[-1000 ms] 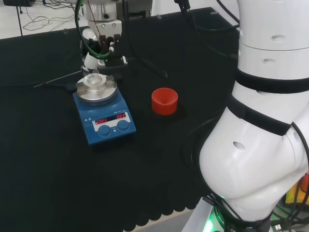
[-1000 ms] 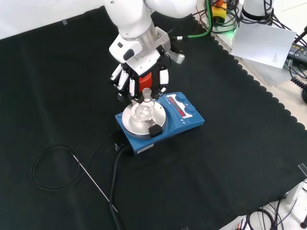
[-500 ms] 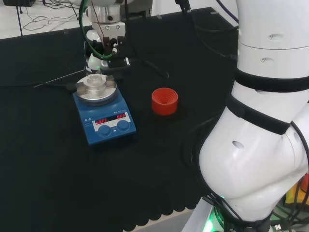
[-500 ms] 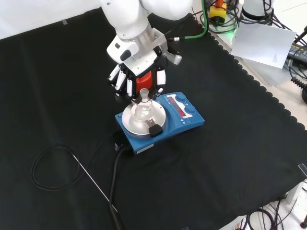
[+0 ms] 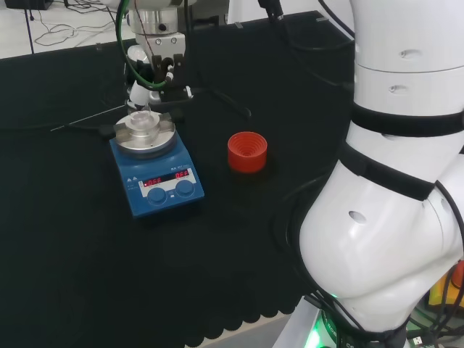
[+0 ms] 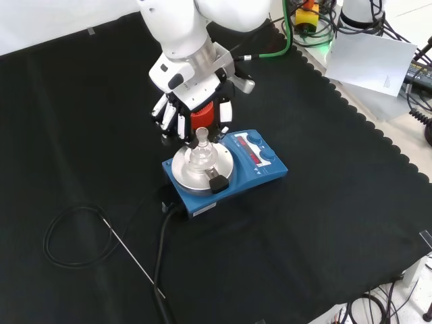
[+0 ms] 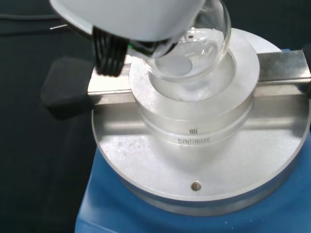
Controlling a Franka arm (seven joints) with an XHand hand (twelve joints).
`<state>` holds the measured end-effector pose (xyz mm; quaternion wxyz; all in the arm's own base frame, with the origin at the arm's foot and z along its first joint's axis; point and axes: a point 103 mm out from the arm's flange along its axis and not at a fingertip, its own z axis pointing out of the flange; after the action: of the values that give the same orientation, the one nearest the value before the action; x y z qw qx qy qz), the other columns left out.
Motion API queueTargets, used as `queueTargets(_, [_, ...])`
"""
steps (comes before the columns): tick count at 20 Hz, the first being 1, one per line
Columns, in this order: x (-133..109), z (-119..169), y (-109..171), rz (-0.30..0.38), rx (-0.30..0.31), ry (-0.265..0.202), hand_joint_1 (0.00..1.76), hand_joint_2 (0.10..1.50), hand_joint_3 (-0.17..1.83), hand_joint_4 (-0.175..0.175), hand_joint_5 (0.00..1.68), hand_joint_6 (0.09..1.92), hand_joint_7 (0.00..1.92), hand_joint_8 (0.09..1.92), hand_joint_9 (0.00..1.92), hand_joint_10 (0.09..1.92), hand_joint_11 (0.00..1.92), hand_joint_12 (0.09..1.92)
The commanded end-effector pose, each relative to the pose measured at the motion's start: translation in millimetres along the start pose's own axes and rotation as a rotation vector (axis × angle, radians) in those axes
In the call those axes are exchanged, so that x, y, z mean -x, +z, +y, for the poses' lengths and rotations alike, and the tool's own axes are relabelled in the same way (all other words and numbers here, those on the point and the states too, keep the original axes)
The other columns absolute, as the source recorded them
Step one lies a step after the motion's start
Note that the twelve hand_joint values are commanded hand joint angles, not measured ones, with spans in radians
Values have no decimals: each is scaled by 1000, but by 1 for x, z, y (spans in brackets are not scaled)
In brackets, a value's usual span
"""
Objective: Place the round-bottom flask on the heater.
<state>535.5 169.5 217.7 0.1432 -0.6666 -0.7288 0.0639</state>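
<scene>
Flask (image 6: 200,152) is held at the round metal well on top of the heater (image 6: 260,169), bulb down, neck up. In the wrist view the clear bulb (image 7: 194,48) is held over the grey bowl of the metal block (image 7: 194,126), leaning a little to one side.

Hand (image 6: 192,108) hangs just above and behind the flask in the front view, fingers pointing down, spread and fairly straight, closed on the flask's neck. The fingertips (image 6: 225,111) are at the flask neck and hold it.

Head view: hand (image 5: 154,69) stands over the far edge of the heater (image 5: 156,181), flask (image 5: 143,119) below it over the silver plate.

Red ribbed stand (image 5: 247,151) sits on the cloth (image 5: 87,254) to the right of the heater in the head view, well apart from it.

A black cable (image 6: 71,233) and a thin metal rod (image 6: 131,256) lie on the cloth left of the heater in the front view.
</scene>
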Motion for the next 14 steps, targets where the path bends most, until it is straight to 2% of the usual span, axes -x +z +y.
queueTargets(1, [2,5,6,-7,-9,6,1117,591,862,175,1194,912,477,675,734,571,331,1349])
queueTargets(8, [9,7,10,-8,-20,18,1117,591,860,175,1195,910,477,676,734,571,332,1348])
queueTargets(11, [12,6,10,23,-4,10,1116,596,853,175,1193,908,477,677,734,572,332,1348])
queueTargets(12, [12,6,10,29,-7,7,1113,608,832,175,1189,903,476,678,733,573,332,1348])
queueTargets(14, [13,6,10,35,-16,5,1095,697,663,175,1170,853,449,686,713,584,317,1355])
